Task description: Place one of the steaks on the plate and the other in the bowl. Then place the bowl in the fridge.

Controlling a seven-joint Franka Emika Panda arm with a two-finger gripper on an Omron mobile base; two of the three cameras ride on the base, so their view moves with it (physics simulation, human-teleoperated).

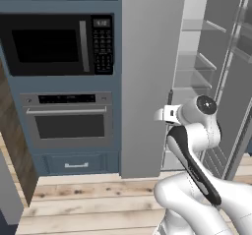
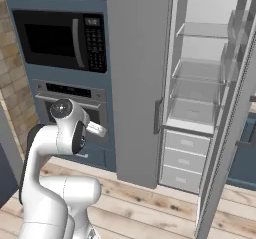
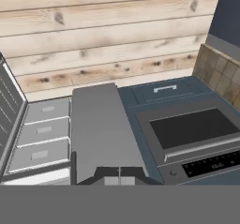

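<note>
1. Pale wood plank floor (image 1: 93, 199) runs below blue cabinets holding a black microwave (image 1: 56, 44) and built-in oven (image 1: 69, 123).
2. The grey fridge (image 2: 137, 83) stands just right of them, its right door open onto bare glass shelves (image 2: 197, 70) and white drawers (image 2: 185, 158).
3. The hand (image 3: 119, 177), fingertips pressed together and pinching nothing, points at the closed fridge door's lower part.
4. The open door is cut off at the frame edge; its bins look empty, though I cannot be sure.

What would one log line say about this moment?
gripper: shut, holding nothing | fridge: right door open, shelves bare | arm: raised in front of fridge | steaks, plate, bowl: unseen
</note>
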